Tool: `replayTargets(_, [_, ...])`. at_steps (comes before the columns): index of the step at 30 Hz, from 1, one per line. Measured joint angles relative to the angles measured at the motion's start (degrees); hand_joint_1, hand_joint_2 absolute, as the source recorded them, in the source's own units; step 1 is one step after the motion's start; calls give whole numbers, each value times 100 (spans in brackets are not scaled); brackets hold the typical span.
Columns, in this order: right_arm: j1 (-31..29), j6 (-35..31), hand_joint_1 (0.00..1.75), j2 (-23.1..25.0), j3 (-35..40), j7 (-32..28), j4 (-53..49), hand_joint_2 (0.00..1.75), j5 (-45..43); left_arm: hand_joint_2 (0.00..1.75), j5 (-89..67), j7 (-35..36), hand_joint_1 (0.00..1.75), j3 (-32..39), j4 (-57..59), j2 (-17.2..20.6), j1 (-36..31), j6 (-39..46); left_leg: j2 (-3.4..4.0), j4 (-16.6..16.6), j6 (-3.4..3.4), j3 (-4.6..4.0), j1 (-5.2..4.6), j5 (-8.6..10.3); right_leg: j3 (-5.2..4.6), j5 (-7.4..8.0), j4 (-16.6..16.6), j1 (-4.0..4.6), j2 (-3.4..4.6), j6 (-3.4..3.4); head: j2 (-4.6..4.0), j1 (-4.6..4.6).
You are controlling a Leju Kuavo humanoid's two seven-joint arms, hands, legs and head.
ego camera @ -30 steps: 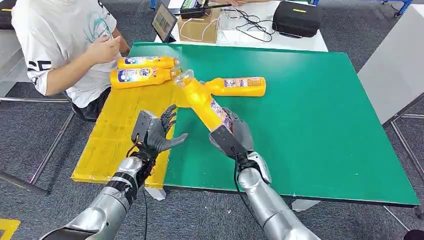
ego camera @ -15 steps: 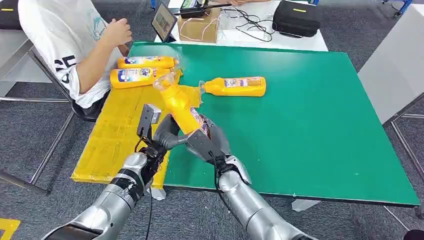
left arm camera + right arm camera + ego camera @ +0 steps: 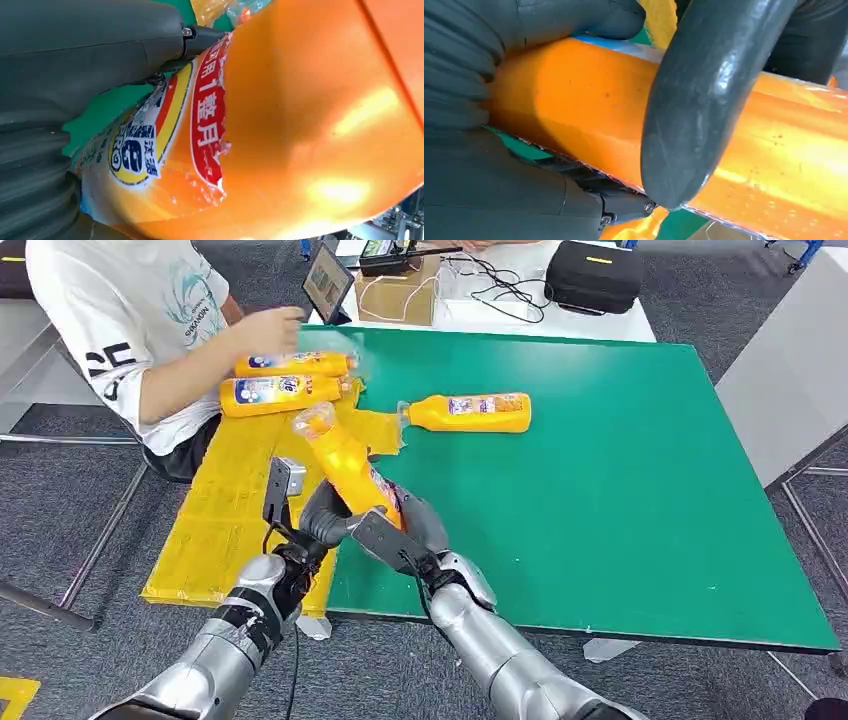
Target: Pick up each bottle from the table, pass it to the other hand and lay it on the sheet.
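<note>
A: Where am I in the job?

B: Two orange plastic bottles [image 3: 285, 380] lie on the yellow sheet [image 3: 235, 502]. My right hand [image 3: 400, 532] grips a third [image 3: 345, 465]; my left hand [image 3: 325, 515] wraps it mid-handover. One [image 3: 470, 412] waits on the green table [image 3: 640, 470].

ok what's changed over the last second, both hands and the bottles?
The right hand carried the held bottle leftward from over the green table toward the yellow sheet. The left hand, open a second ago, now grips it too, so both hold it. The person's hand reached over the two bottles on the sheet. The bottle on the table stayed put.
</note>
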Motion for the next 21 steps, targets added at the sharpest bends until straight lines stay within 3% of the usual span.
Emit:
replayTargets(11, [42, -256, 0, -2, 65, -122, 22, 175, -300, 175, 4, -52, 175, -13, -4, 9, -55, 166, -2, 0, 0, -3, 0, 0, -2, 0, 0, 0, -1, 0, 0, 0])
replayTargets(17, [149, -422, 0, -98, -90, -300, -243, 175, -555, 175, -243, -188, 175, -17, -2, 94, -126, 862, -3, 0, 0, -4, 0, 0, -1, 0, 1, 0, -1, 0, 0, 4])
replayTargets(21, [287, -520, 0, -284, -238, -306, -711, 175, -608, 175, -510, -311, 175, 53, 92, 346, -229, 1275, 3, 0, 0, -3, 0, 0, -6, 1, 0, 0, 1, 1, 0, 0])
